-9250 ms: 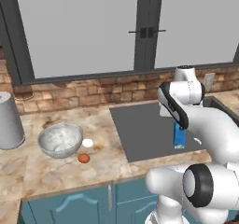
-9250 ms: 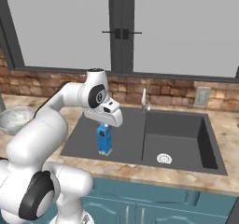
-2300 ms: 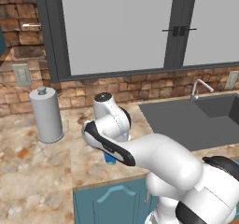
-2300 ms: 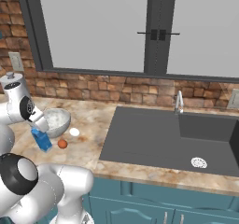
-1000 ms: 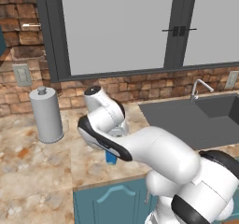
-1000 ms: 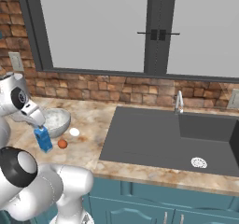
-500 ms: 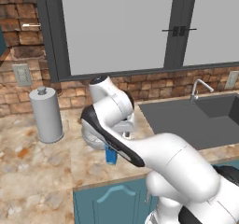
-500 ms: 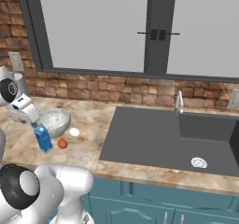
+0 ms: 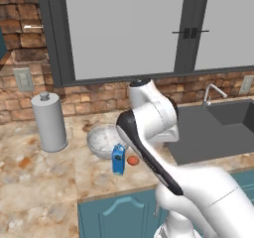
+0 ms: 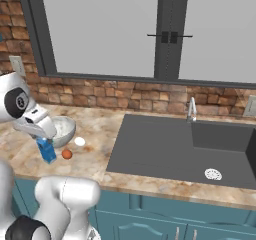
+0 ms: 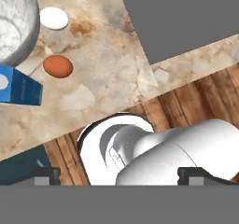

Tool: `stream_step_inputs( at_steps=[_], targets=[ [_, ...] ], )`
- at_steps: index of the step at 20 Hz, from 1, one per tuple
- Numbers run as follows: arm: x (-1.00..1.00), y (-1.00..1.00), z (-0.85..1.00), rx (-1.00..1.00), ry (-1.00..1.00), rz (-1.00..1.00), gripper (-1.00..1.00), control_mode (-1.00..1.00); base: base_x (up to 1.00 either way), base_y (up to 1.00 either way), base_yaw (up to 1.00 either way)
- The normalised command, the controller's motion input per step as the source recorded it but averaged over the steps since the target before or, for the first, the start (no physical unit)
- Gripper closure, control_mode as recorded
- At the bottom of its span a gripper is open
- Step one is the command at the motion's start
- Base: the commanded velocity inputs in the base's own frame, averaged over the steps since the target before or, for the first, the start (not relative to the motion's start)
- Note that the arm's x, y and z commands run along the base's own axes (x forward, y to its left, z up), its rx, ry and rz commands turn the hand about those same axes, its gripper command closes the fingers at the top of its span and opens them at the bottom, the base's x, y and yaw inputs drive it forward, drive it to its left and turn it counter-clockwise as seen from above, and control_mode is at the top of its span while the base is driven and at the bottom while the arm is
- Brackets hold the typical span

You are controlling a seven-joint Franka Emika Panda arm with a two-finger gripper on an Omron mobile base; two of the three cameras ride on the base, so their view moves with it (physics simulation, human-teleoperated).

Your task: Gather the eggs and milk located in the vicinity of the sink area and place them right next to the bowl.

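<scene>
The blue milk carton stands upright on the counter right beside the silvery bowl. The orange-brown egg and the white egg lie on the counter next to the bowl. From above, the hand view shows the carton, the orange-brown egg, the white egg and the bowl's rim. My gripper is open, lifted clear of the carton, with nothing between its fingertips.
A tall grey canister stands left of the bowl. The dark sink with its drain and tap lies to the right. A brick wall and windows run behind the counter; the counter's front edge is close to the carton.
The gripper held the milk carton low beside the bowl, then let it go and rose. The carton now stands alone on the counter.
</scene>
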Motion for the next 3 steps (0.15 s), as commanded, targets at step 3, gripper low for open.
stream_step_inputs(
  at_steps=[3],
  targets=[
    [-0.01,-0.37,-0.13,0.06,0.01,0.04,-1.00,-1.00,0.00,0.00,0.00]
  ],
)
